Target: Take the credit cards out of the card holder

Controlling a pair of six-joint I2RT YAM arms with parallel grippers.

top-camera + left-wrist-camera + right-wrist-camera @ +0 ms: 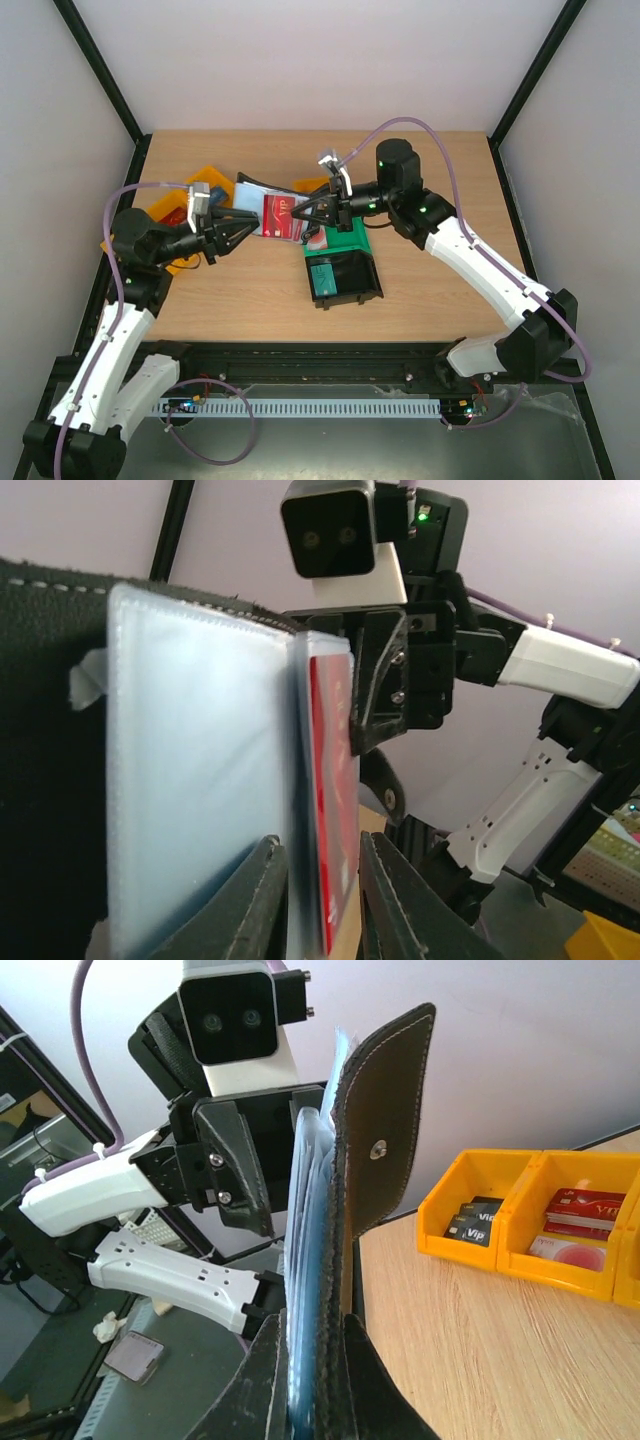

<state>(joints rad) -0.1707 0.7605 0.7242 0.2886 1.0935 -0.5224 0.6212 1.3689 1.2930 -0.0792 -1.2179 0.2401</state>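
The wooden table (240, 300) fills the cell, and above it, a little toward 11 o'clock from its middle, both arms hold up the flat black bifold card holder (385, 1110) with its blue-grey lining, opened and standing on edge between them. The right gripper (318, 1380) comes in from 3 o'clock, its jaws closed tight on the black flap and lining. The left gripper (322, 905) comes in from 9 o'clock, its jaws nearly closed and nipping the red plastic credit card (335, 780) along with a clear sleeve leaf. Whether the card sits inside that leaf or against it I cannot tell. The card is not yet out, so I judge the extraction barely begun, with any further cards unseen. Yellow plastic bins (450, 1247) lie at 9 to 12 o'clock of the card holder. The black plastic bin (370, 280), with a teal card (323, 274) in it, sits at 5 o'clock, close under the right arm. Bare wood shows toward 7 o'clock, the likeliest room for pulling the card away, while the two wrists crowd each other closely
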